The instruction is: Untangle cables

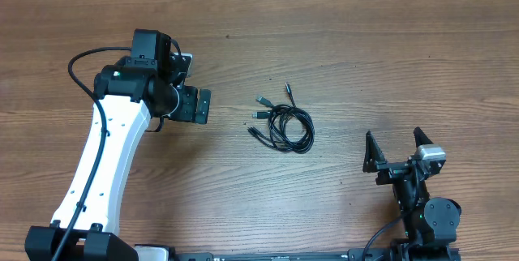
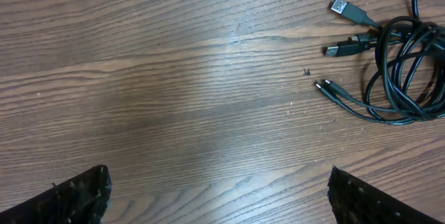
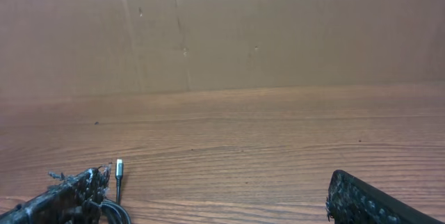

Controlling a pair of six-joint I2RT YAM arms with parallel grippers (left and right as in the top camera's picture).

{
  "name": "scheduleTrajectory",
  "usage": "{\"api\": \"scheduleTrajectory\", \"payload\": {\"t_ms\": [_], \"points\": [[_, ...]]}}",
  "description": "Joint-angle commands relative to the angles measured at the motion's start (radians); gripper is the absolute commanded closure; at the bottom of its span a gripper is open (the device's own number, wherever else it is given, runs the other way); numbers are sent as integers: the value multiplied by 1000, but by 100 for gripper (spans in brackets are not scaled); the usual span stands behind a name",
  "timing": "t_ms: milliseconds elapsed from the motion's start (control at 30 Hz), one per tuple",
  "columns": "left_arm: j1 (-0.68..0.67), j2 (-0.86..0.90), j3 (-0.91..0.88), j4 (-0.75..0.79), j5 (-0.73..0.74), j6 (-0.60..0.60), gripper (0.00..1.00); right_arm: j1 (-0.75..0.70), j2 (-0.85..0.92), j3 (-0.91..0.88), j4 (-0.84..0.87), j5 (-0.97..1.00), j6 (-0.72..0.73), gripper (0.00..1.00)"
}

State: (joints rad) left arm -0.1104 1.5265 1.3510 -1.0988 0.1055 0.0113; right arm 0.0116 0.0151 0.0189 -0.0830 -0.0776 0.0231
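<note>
The cables lie mid-table as one loose black coil, with several small plugs poking out to its left and top. In the left wrist view the cables fill the upper right corner, silver-tipped plugs pointing left. My left gripper hovers to the left of the coil, apart from it, open and empty. My right gripper sits near the front right, also open and empty. One silver-tipped plug of the cables shows beside its left finger.
The table is bare brown wood. A brown wall rises beyond its far edge in the right wrist view. The white left arm stretches from the front left corner toward the table's middle.
</note>
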Motion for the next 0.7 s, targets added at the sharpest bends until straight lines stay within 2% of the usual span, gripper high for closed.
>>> {"api": "scheduleTrajectory", "payload": {"t_ms": [0, 667], "points": [[3, 5, 13, 3, 19, 19, 0, -6, -2, -11, 3, 10, 4, 0], [3, 6, 13, 3, 27, 19, 0, -6, -2, -11, 3, 9, 4, 0]]}}
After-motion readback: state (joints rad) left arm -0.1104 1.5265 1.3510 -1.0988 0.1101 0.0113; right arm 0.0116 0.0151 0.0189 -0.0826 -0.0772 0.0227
